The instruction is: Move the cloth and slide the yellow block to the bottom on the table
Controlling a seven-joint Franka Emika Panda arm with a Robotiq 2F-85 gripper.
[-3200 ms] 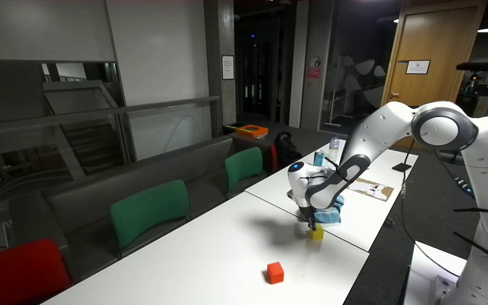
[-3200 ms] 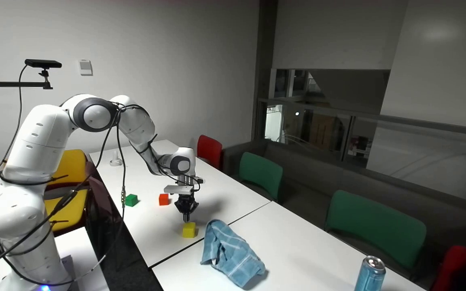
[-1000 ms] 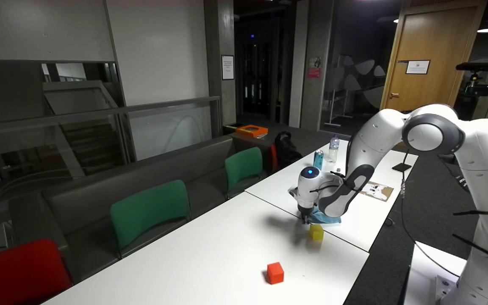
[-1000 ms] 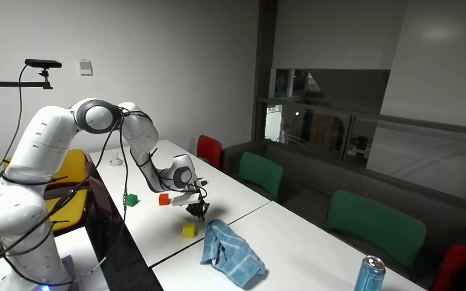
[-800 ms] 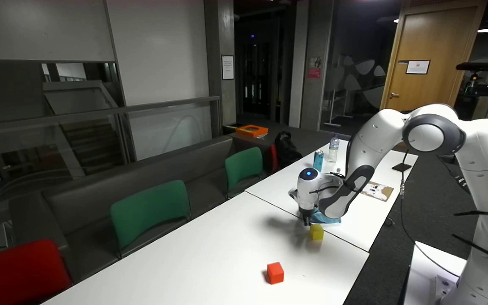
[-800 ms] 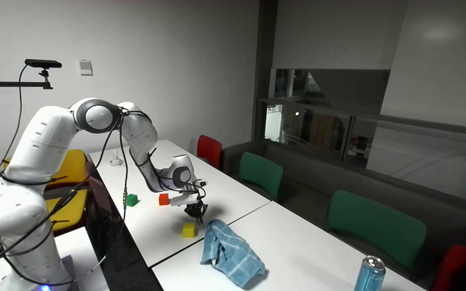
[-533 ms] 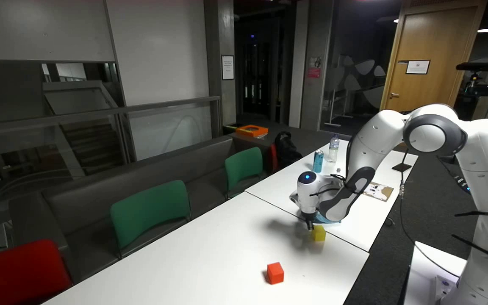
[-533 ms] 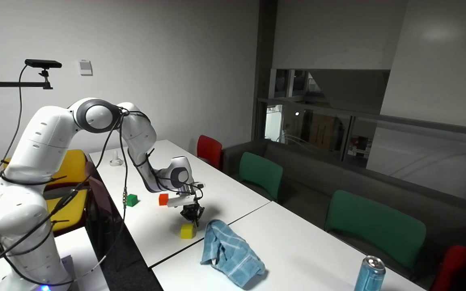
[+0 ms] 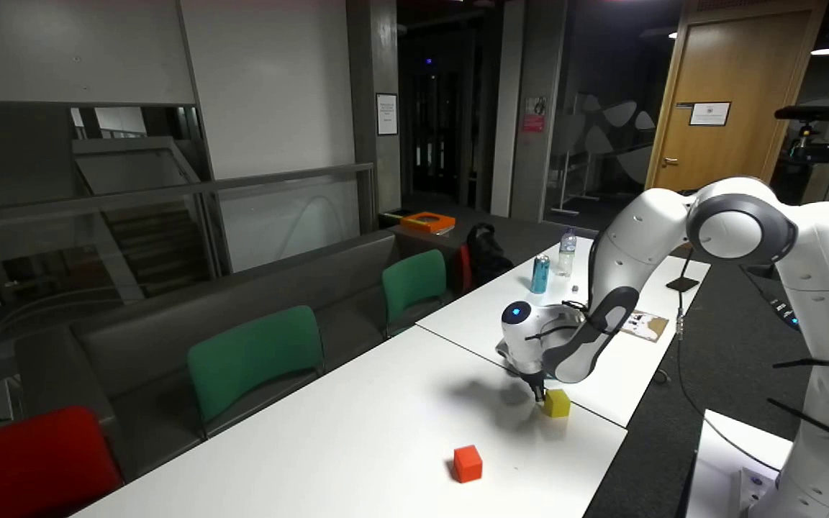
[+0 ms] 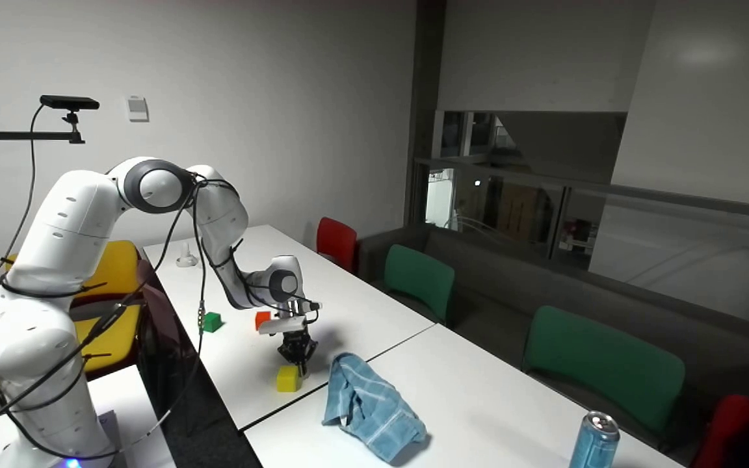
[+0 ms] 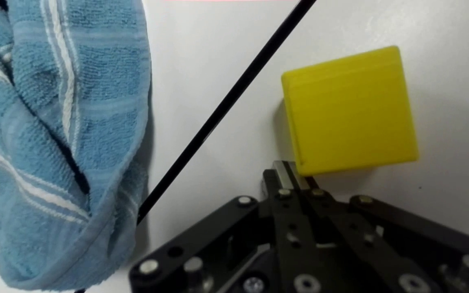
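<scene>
Currently the yellow block (image 11: 352, 114) is sitting flat on the white table (image 10: 244, 383) near the dark seam (image 11: 218, 116), its sides looking about equal and slanting across the seam's line. In an exterior view the blue cloth (image 10: 374, 409) is lying over part of that seam, its long axis sloping toward the lower right. Bare surface is stretching between the yellow block and the table edge (image 9: 606, 467) beside the robot arm (image 10: 33, 351); the red block (image 9: 468, 464) is resting well apart. The gripper (image 11: 291, 175) is slanting down, fingers closed together, tips just beside the yellow block's corner; whether they are touching it, I cannot tell.
</scene>
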